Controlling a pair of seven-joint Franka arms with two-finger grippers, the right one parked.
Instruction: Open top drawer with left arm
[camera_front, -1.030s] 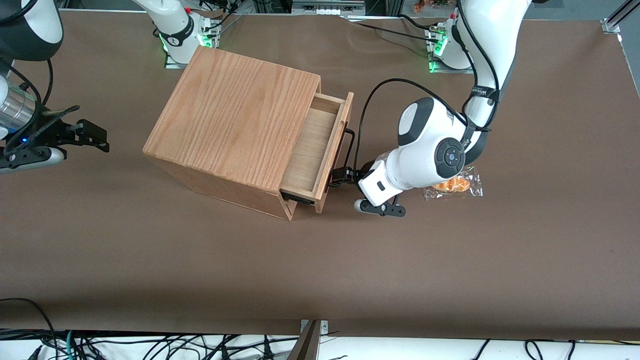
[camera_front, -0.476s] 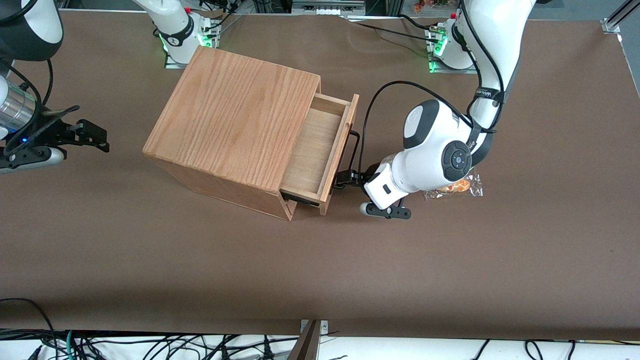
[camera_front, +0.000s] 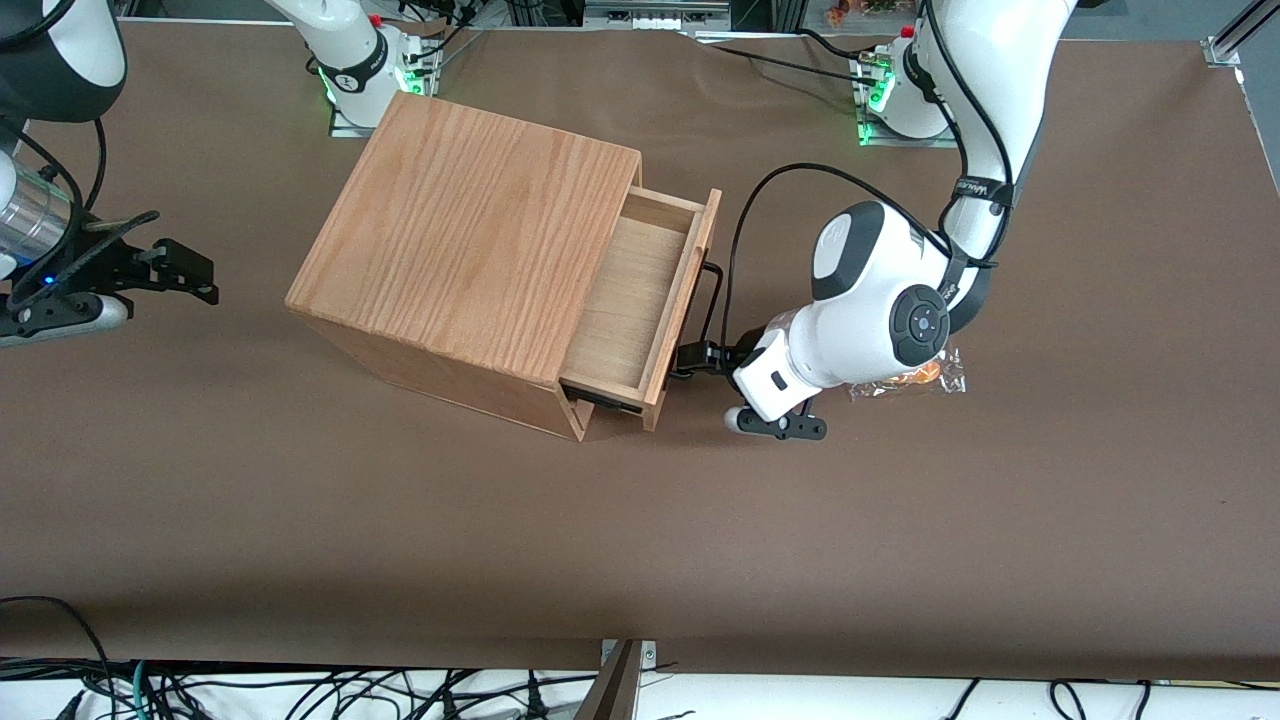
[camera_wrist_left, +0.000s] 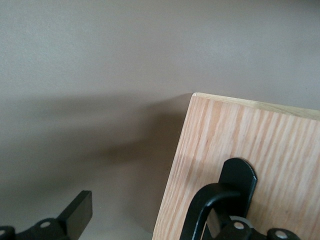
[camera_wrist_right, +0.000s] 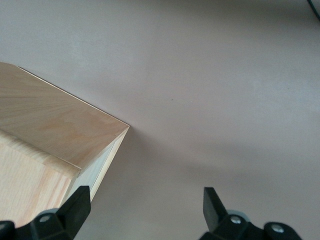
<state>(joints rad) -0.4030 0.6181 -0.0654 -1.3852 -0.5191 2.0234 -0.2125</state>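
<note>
The oak-grain cabinet (camera_front: 470, 230) stands on the brown table. Its top drawer (camera_front: 640, 300) is pulled partly out, showing paler wood inside. The thin black handle (camera_front: 712, 300) runs along the drawer front. The white left arm (camera_front: 870, 310) reaches down to the handle's end nearest the front camera. Its black gripper (camera_front: 688, 360) is at that end. In the left wrist view the gripper (camera_wrist_left: 155, 217) is open. One finger (camera_wrist_left: 75, 215) hangs free beside the drawer front (camera_wrist_left: 250, 140). The other finger sits at the handle's foot (camera_wrist_left: 235, 180), hooked by it.
A clear bag of orange things (camera_front: 905, 378) lies on the table under the left arm's wrist. The arm's black cable (camera_front: 790, 175) loops above the drawer. The arm bases (camera_front: 890, 100) stand at the table's edge farthest from the front camera.
The drawer has slid a little farther out of the cabinet. The gripper and the left arm's wrist have moved with it toward the working arm's end of the table.
</note>
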